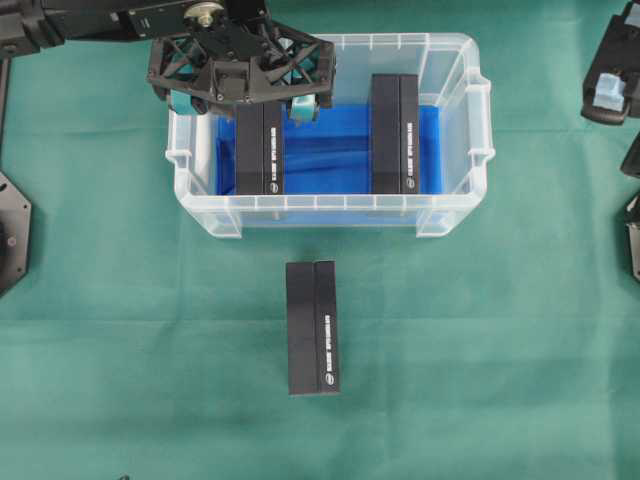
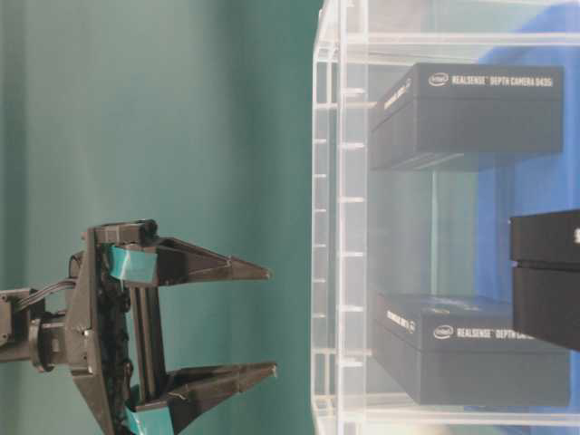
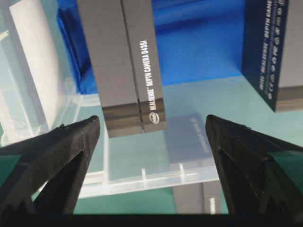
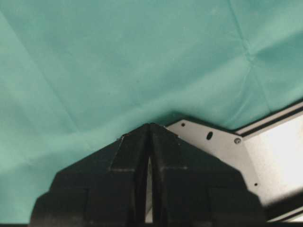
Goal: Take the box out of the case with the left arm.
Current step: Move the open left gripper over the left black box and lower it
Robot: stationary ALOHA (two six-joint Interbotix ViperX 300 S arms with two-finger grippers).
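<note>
Green cloth [image 1: 120, 330] is covering the whole table, and you are working over the clear plastic case [image 1: 455, 60] set toward its far side; a blue cloth lining [image 1: 330, 150] is lying across the case floor. Two black RealSense camera boxes are sitting inside, well apart: the left box [image 1: 259, 148] and the right box [image 1: 395, 133]; a third box [image 1: 312, 327] is lying outside on the cloth, in front of the case. Your left gripper [image 1: 245, 102] is hovering over the far end of the left box with its jaws spread wide and gripping nothing; in the left wrist view the two fingertips [image 3: 71, 142] are straddling that box's width with room to spare on both sides. The right gripper [image 4: 149, 142] is parked off to the side over bare cloth, its jaws pressed together and empty.

You are, by my reading, lined up for the descent and not yet touching the box. Watch the left finger: it is riding near the case's left wall [image 1: 180, 150], so coming down a little off line could be landing it on the rim or wedging it between wall and box. Closing only on the very end of the box could be letting it tip or slip as you lift; catching the loose lining could be dragging the cloth up too.
</note>
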